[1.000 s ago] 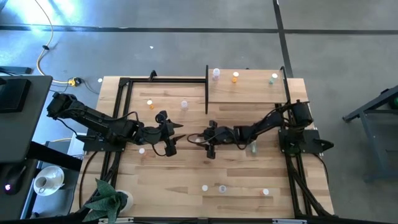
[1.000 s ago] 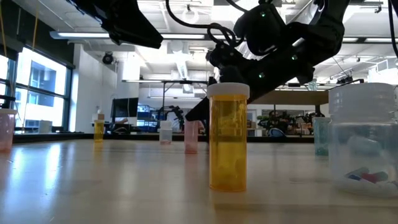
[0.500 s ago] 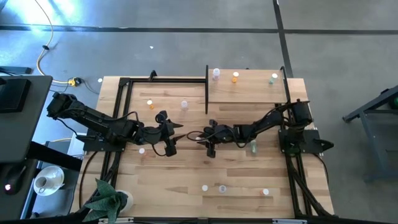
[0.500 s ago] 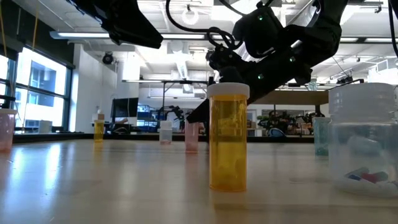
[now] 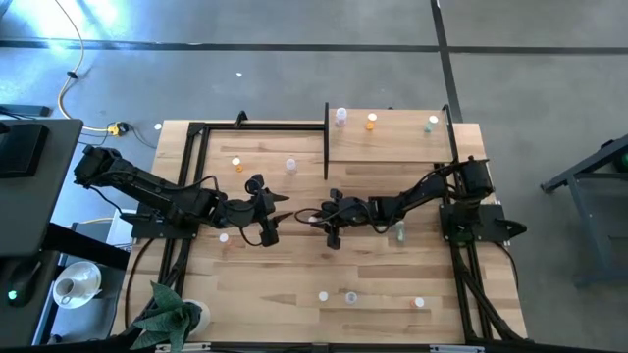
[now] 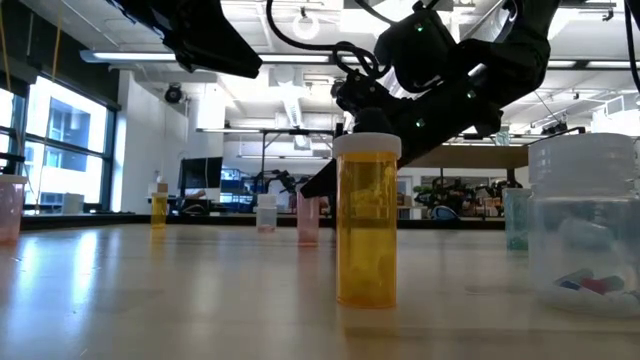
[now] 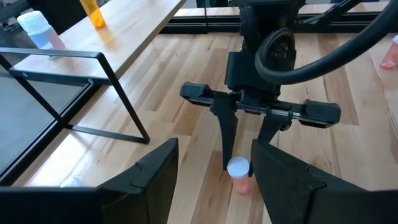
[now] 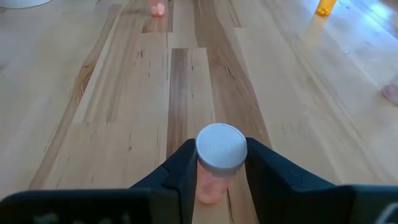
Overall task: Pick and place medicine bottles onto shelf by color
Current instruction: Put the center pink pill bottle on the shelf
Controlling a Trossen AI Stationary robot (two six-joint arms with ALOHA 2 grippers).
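Your right claw [image 8: 219,180] sits near the middle of the table [image 5: 294,265], its two fingers pressed against either side of a pink bottle [image 8: 214,163] that stands upright on the wood. The hold is high on the body, under the cap, which looks chosen so the bottle stays vertical for a lift. The bottle is a small cylinder with a translucent pink-red body and a round white cap, narrower than the claw that grips it. Your left claw [image 7: 211,171] hangs just beside it with fingers spread and empty, facing the right claw, seemingly waiting. The shelf [image 5: 392,137] lies along the table's far edge, towards the right corner, where three bottles already stand well apart, likely one per colour.
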